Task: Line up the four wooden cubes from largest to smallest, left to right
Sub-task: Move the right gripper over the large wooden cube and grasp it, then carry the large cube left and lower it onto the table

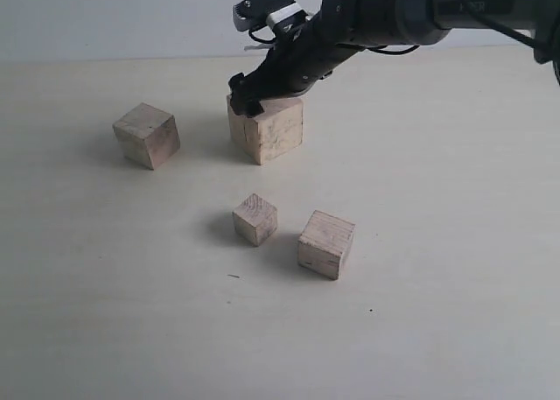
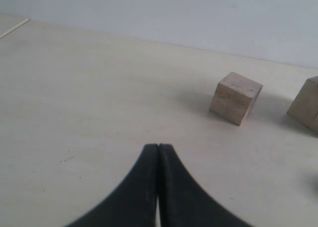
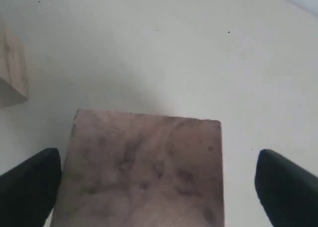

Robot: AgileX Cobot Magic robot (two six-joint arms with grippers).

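Note:
Four pale wooden cubes rest on the table. The largest cube (image 1: 267, 130) (image 3: 144, 172) stands at the back centre, with my right gripper (image 1: 248, 98) (image 3: 158, 155) open over it. One black finger (image 3: 285, 187) stands clear of its side, and the other finger sits close beside the opposite side. The second-largest cube (image 1: 146, 135) (image 2: 235, 98) is at the left. At the front, the smallest cube (image 1: 255, 219) sits just left of a mid-sized cube (image 1: 325, 243). My left gripper (image 2: 158, 147) is shut on nothing above bare table, and the exterior view does not show it.
The beige table (image 1: 437, 199) meets a pale wall at the back. The right arm (image 1: 394, 10) reaches in from the upper right. Another cube's edge (image 3: 12, 68) shows at the side of the right wrist view, and the largest cube's corner (image 2: 308, 105) in the left wrist view.

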